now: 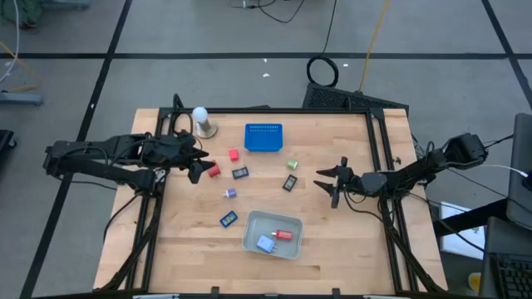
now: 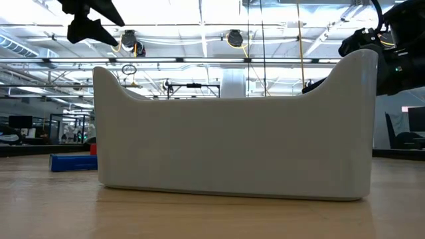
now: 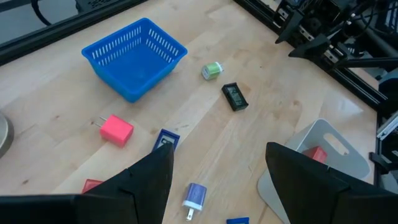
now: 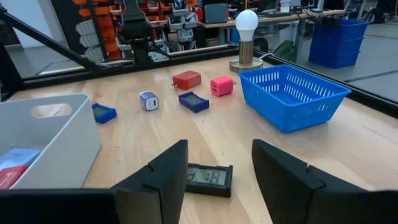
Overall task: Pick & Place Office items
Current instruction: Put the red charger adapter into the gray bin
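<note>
Above the desk (image 1: 332, 249), both jaws are spread and empty: right gripper (image 4: 214, 165) is waiting beside the black piece (image 4: 208, 178), left gripper (image 1: 196, 166) is moving.

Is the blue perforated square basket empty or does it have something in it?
Empty. The blue perforated square basket shows only its bare floor in both wrist views; the small office items lie outside it on the wooden table.
</note>
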Controlling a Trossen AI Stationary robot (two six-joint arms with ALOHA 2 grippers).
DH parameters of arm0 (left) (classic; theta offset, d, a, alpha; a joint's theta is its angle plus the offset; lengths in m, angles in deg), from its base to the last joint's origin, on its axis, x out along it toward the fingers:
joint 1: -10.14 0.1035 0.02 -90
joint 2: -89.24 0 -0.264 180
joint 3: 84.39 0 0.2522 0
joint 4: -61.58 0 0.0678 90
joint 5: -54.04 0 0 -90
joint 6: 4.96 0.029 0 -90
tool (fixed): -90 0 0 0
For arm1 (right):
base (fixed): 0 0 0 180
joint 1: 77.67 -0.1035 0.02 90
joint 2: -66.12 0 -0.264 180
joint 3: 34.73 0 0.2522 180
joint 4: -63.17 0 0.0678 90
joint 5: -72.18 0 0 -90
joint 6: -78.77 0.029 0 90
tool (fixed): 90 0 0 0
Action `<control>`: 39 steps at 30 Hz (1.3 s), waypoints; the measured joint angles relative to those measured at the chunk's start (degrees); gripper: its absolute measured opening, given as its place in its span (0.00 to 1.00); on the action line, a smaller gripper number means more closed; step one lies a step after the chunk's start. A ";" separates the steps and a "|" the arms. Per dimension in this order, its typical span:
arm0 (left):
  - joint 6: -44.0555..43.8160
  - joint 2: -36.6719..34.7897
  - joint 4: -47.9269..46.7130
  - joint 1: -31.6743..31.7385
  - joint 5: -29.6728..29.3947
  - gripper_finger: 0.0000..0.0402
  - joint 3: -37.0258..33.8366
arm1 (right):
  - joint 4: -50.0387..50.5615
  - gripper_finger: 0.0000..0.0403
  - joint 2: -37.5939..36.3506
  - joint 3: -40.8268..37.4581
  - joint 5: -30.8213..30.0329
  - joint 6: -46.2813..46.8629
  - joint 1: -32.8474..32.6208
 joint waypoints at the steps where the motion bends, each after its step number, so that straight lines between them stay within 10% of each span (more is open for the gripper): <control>1: -0.01 0.00 0.21 0.00 0.00 0.64 0.00 | 0.01 0.43 0.00 0.00 0.00 0.00 0.00; 30: -9.04 9.03 8.54 3.38 -5.82 0.64 0.11 | 0.00 0.43 -0.02 -0.03 -0.02 0.01 0.00; 39: -33.88 14.45 4.30 5.27 -6.08 0.64 0.09 | -0.07 0.43 -0.03 -0.04 -0.02 0.02 -0.01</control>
